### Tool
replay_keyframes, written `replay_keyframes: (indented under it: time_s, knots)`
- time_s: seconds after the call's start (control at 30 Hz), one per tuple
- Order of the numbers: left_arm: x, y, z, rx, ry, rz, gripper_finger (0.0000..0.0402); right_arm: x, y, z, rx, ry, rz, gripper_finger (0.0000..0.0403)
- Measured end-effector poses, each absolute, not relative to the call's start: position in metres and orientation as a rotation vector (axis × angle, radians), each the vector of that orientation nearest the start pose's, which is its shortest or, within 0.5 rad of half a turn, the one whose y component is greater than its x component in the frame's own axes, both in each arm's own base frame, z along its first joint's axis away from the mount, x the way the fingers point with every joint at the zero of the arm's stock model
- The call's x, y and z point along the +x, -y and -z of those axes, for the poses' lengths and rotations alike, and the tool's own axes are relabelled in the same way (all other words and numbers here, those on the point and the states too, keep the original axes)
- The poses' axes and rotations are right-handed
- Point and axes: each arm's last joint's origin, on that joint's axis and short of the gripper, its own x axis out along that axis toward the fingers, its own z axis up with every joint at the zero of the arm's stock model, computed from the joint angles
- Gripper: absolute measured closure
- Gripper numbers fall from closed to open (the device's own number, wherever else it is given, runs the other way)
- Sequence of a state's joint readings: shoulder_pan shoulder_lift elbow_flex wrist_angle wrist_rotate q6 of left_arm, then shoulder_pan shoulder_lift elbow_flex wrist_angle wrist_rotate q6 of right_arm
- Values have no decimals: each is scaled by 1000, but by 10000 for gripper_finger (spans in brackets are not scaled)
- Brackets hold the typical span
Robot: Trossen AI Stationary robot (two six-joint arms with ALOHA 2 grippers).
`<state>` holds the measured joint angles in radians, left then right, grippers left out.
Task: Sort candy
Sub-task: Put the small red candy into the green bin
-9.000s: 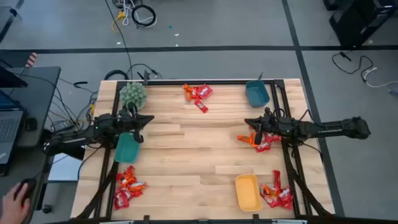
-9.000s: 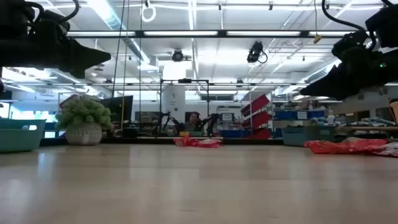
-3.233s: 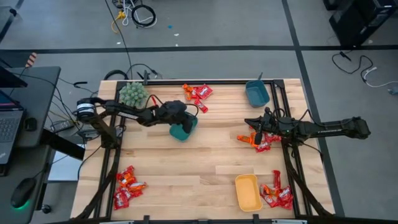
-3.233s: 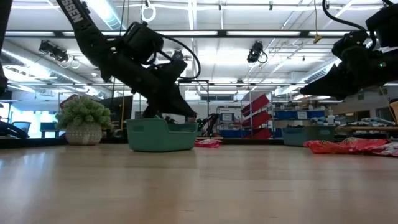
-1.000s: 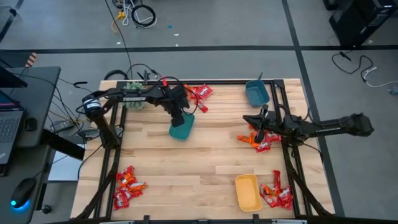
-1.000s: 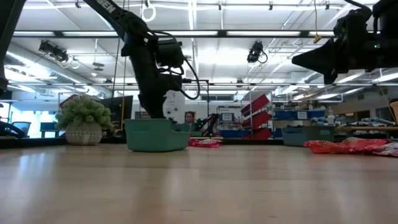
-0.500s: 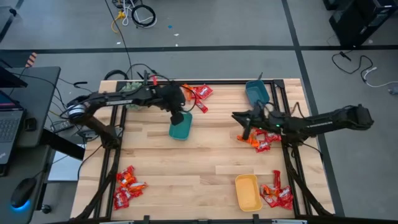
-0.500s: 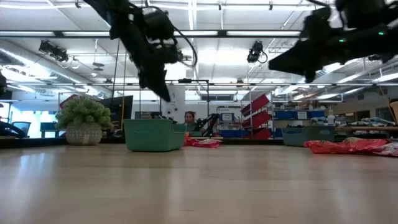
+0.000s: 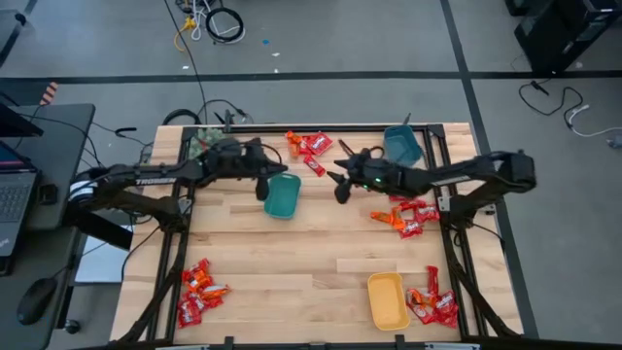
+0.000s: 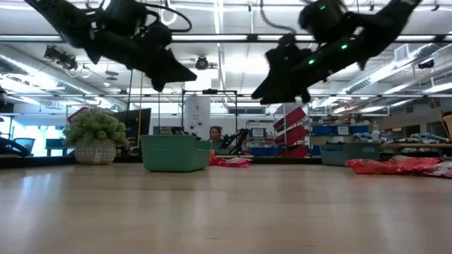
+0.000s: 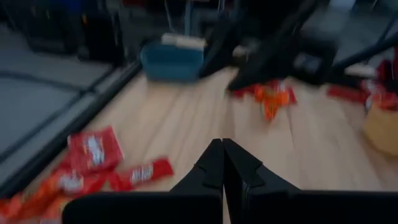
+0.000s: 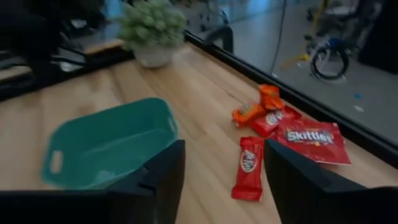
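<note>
Candy lies in several piles: at the far edge (image 9: pixel 309 148), at the right (image 9: pixel 406 216), near left (image 9: pixel 199 292) and near right (image 9: pixel 432 306). The teal tray (image 9: pixel 283 196) rests flat on the table, left of centre. My left gripper (image 9: pixel 262 188) hangs shut just left of the tray, above the table (image 10: pixel 180 74), its fingers together in its wrist view (image 11: pixel 222 163). My right gripper (image 9: pixel 338 185) hovers open to the tray's right, high over the table (image 10: pixel 272 88). Its wrist view (image 12: pixel 221 186) faces the tray (image 12: pixel 106 149) and the far candy (image 12: pixel 273 121).
A blue tray (image 9: pixel 401 146) stands at the far right and a yellow tray (image 9: pixel 387 301) near the front right. A fuzzy green plant (image 10: pixel 94 137) sits in the far left corner. A black frame rail (image 9: pixel 350 127) runs along the far edge. Bare wood shows in the table's middle.
My left gripper has risen off the teal tray's far end and drawn back toward the table's left edge, tipping from pointing down to nearly level. The tray stays where it was. My right gripper has swung from the right candy pile toward the table's middle, nearing the teal tray.
</note>
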<state>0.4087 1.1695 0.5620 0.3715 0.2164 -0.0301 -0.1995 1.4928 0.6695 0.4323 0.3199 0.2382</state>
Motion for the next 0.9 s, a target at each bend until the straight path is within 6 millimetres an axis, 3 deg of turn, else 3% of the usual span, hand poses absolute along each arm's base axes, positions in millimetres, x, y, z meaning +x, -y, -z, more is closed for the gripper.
replay_keyframes:
  time_s: [0.23, 0.47, 0.67, 0.9]
  knots:
    - [215, -90, -224, -22, -181, -130, 401, 318, 93, -168, 271, -409, 584, 140]
    - [209, -91, -218, -78, -106, -85, 401, 339, 114, -140, 294, -482, 601, 107]
    - [208, -91, -219, -73, -75, -88, 401, 341, 129, -116, 291, -560, 641, 99]
    - [208, -91, -219, -95, -79, -88, 401, 341, 134, -96, 294, -599, 661, 119]
